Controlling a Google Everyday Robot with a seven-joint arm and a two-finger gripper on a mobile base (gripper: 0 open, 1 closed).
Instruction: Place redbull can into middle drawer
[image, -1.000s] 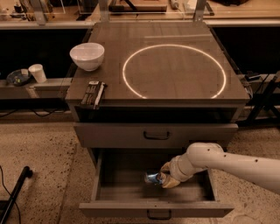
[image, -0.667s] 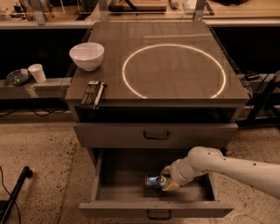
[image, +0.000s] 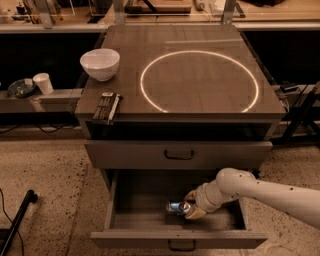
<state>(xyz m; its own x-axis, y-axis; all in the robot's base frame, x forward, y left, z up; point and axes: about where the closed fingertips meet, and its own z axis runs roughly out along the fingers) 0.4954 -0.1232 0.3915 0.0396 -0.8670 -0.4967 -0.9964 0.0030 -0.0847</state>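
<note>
The middle drawer is pulled open below a shut grey drawer; its front carries a small dark handle. The redbull can lies on its side inside the drawer, near the middle, blue and silver with a shiny end facing left. My white arm reaches in from the right. My gripper is down inside the drawer with its fingers around the can's right end, half open and opening.
On the cabinet top stand a white bowl at the left and a flat dark packet at the front left edge. A paper cup sits on a low shelf to the left. A dark pole lies on the floor.
The arm has shifted slightly within the drawer; the can stays between the opening fingers, low on the drawer floor. Nothing else moved.
</note>
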